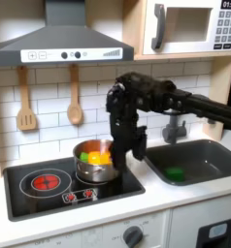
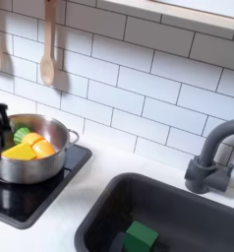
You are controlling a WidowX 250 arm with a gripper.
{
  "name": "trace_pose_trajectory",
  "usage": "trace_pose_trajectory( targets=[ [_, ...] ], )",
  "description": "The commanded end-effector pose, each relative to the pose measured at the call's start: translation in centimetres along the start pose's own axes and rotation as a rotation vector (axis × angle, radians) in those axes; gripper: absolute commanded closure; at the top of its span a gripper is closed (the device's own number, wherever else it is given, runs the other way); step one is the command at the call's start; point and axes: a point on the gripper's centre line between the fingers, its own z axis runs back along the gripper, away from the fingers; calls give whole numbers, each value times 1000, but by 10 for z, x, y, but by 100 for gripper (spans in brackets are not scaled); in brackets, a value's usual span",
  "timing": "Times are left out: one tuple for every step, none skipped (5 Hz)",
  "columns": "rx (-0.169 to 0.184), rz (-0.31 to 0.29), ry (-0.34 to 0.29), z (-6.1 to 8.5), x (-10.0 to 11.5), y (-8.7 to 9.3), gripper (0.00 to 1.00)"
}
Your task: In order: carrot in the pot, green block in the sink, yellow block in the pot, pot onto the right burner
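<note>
Step in hand: carrot (image 2: 41,148), yellow block (image 2: 20,151) and green block (image 1: 174,174) look placed; what remains is shifting the pot (image 1: 98,170) to the other burner.
Gripper (image 1: 126,155): hangs just beside the pot's rim, on the side toward the first exterior view's right, pointing down.
Jaws: too dark against the arm to tell whether wide or narrow; nothing seen held.
Pot from the jaws: touching or nearly so, on the first exterior view's left, sitting on the stove's (image 1: 30,194) burner nearer the sink (image 1: 210,145). Round, so no long axis; the rim is what a grasp turns on.
Other burner: the red-ringed one (image 1: 47,181), beyond the pot from the jaws.
Green block from the jaws: well apart, down in the sink.
First exterior view adds: the arm and both burners.
Second exterior view adds: the pot's contents plainly, with the carrot's green end toward the tiled wall, and a side handle (image 2: 72,140).
</note>
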Motion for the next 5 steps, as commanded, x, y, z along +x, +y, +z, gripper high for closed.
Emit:
trace_pose_trajectory(
  targets=[
    [7,25,64,-7,-6,6,100],
    [-23,-2,-70,4,4,4,100],
    [-39,13,-175,20,11,5,100],
    [-56,22,-220,27,19,6,100],
    [-68,37,-265,28,24,8,100]
  ],
)
